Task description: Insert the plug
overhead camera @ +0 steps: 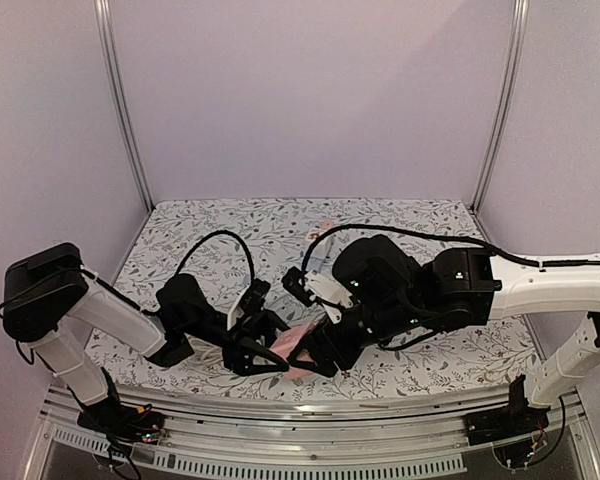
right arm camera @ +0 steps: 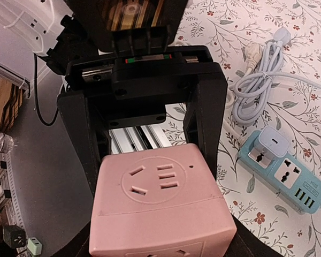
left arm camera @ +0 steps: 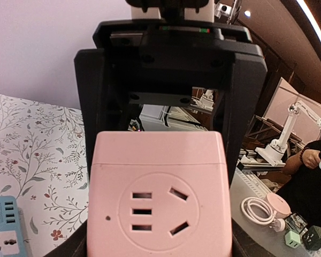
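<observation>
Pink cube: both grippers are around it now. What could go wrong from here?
1. The left gripper and right gripper both seem to clamp the cube; if one arm moves alone, it may twist or slip.
2. The white cable lies apart, by the blue strip; with both grippers busy, neither can pick it up.

- Pale lilac walls [overhead camera: 310, 90] close three sides, with metal corner posts [overhead camera: 120, 100].
- Floral cloth [overhead camera: 400, 215] covers the table; aluminium rail [overhead camera: 310, 440] along its near edge.
- Ceiling light strip [left arm camera: 316, 29] beyond.
</observation>
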You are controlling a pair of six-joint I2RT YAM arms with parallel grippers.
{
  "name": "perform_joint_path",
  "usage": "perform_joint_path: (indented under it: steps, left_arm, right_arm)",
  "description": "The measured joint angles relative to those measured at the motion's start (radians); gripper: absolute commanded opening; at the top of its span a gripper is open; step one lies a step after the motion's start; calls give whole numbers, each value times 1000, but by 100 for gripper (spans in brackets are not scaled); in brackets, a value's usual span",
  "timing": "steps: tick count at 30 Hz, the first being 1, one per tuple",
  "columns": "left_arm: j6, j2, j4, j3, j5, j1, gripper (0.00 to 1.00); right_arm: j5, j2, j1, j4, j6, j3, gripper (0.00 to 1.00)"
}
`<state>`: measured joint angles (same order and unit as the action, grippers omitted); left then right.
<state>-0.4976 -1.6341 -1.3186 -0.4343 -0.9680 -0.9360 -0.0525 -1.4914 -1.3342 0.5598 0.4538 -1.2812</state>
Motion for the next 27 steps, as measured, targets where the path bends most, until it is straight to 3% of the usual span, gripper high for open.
perform_joint_path:
  steps: [2, 6, 10, 20, 27]
  left_arm:
    - [0, 0, 0, 1, -4, -1, 0]
    - [-1, 0, 0, 2, -5, -2, 0]
    - [-4, 0, 1, 2, -8, -2, 32]
    - [13, -5, -8, 1, 30, -2, 98]
    - [43, -24, -11, 1, 76, -3, 99]
  right_arm:
    - [-8, 0, 0, 0, -5, 1, 56]
    - [-14, 0, 0, -1, -7, 2, 26]
    - [-18, 0, 0, -3, -8, 4, 0]
    - [31, 0, -1, 16, -5, 4, 0]
    - [109, 19, 8, 99, 6, 6, 0]
